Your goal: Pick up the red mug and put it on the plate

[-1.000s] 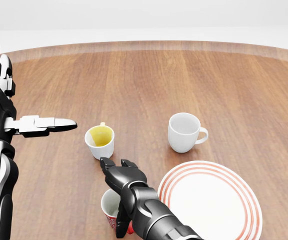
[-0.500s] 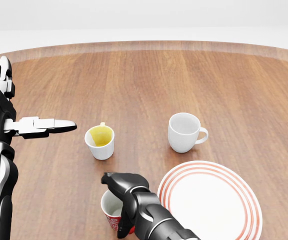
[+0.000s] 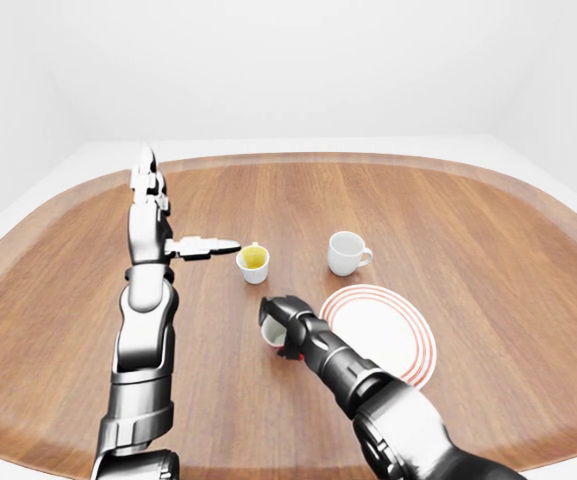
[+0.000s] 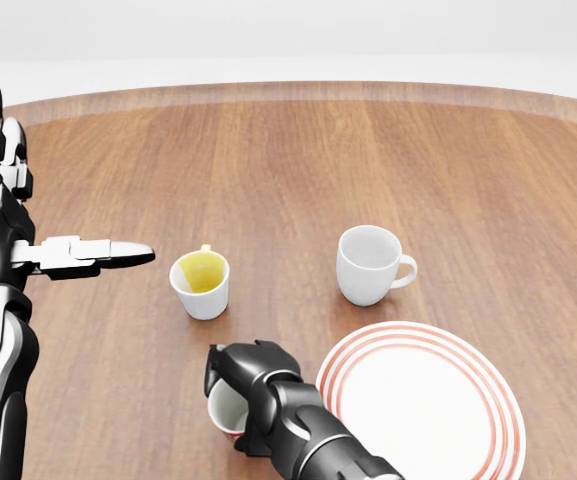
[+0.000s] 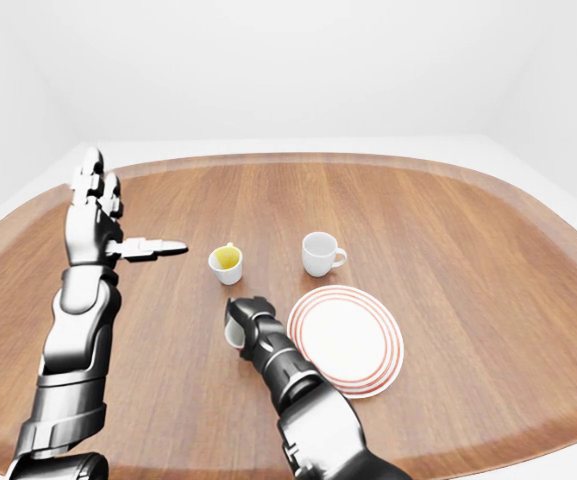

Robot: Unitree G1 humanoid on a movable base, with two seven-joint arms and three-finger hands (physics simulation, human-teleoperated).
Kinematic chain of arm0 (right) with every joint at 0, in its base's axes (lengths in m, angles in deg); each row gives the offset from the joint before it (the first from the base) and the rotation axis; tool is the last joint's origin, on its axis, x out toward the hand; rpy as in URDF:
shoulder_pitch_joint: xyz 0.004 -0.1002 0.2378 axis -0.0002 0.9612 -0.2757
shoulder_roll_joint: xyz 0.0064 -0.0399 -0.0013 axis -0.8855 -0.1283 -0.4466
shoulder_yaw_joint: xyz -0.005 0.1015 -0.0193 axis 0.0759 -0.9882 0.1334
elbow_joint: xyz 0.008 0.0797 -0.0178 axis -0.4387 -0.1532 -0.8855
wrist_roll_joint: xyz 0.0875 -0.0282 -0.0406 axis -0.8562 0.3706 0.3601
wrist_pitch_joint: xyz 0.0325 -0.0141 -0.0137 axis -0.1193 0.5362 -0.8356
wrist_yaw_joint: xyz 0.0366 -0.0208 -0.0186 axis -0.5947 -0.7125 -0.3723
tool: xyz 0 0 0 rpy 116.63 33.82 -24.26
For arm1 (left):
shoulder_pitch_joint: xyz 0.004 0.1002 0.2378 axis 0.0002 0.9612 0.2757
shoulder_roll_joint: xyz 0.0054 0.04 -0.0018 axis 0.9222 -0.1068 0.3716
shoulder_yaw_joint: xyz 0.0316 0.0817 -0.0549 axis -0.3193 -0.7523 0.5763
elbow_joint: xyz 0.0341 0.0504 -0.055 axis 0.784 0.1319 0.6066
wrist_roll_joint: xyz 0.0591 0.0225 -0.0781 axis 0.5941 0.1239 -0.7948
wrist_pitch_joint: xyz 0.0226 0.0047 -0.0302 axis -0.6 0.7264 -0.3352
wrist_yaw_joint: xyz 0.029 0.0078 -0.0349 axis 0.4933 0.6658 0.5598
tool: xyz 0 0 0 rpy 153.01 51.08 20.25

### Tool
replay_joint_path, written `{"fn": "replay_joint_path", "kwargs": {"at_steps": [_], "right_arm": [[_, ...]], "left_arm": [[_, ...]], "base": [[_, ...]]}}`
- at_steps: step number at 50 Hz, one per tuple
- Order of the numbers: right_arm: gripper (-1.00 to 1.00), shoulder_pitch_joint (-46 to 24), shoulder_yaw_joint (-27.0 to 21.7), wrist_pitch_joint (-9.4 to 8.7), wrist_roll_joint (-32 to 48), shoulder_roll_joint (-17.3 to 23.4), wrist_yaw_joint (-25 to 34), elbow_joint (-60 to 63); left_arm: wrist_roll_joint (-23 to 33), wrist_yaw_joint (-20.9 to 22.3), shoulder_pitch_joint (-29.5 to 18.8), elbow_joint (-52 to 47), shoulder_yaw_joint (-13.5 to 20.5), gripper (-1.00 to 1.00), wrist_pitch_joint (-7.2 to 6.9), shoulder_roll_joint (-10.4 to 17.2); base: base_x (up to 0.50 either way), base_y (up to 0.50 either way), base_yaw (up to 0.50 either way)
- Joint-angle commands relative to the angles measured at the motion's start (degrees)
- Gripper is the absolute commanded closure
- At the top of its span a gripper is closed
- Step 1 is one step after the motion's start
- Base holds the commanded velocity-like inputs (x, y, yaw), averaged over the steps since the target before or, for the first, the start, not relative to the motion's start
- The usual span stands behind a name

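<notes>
White walls and a pale floor surround a big rounded wooden table [image 3: 448, 230] that fills all three views. Right hand [image 4: 251, 385] sits at about 6 o'clock in the head view, dark fingers [image 4: 230, 366] curled over the rim and side of the red mug [image 4: 226, 412], clamped on it; only the mug's white inside and a sliver of red at its base show past the hand. Mug appears tilted toward 9 o'clock, and whether its base touches the table cannot be told. Right forearm runs from the hand down to the bottom edge at 5 o'clock. Plate [image 4: 423, 400], white with red rings, lies just beside the mug at its 3 o'clock, not touching it, nothing on it. Left hand [image 3: 153, 205] is raised at 9 o'clock in the left-eye view, fingers straight and apart, pointing up, with the thumb [image 3: 203, 245] sticking out sideways toward 3 o'clock, holding nothing. Left arm drops from it to the bottom edge at 7 o'clock. Small white cup with yellow inside [image 4: 201, 283] stands near the thumb tip, at 12 o'clock from the mug, apart from it. White cup [image 4: 371, 264] with its handle at 3 o'clock stands upright at 12 o'clock from the plate, close but apart.
</notes>
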Motion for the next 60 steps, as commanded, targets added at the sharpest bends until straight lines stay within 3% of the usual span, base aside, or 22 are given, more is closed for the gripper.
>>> {"fn": "replay_joint_path", "kwargs": {"at_steps": [1, 13, 38, 60], "right_arm": [[1.00, -0.8, -0.2, 0.00, 2.4, 0.7, -0.3, 1.2], [1.00, -1.4, -0.2, 0.00, 1.1, 2.6, 2.9, 7.8], [1.00, 5.1, -2.1, 0.00, -1.9, 10.1, 11.7, 28.4], [1.00, 10.7, -3.5, 0.00, -2.3, 13.9, 13.6, 34.8]], "left_arm": [[0.0, -0.1, -0.1, 0.7, -0.1, -1.00, 0.00, -0.1], [0.1, -0.1, 0.0, 0.2, -0.1, -1.00, 0.00, -0.1], [0.9, 0.1, -0.1, 0.6, -0.5, -1.00, 0.00, -0.3], [1.0, 0.1, 0.4, 0.2, -0.5, -1.00, 0.00, -0.5]], "base": [[0.00, 0.00, 0.00], [0.00, 0.00, 0.00], [0.00, 0.00, 0.00], [0.00, 0.00, 0.00]]}}
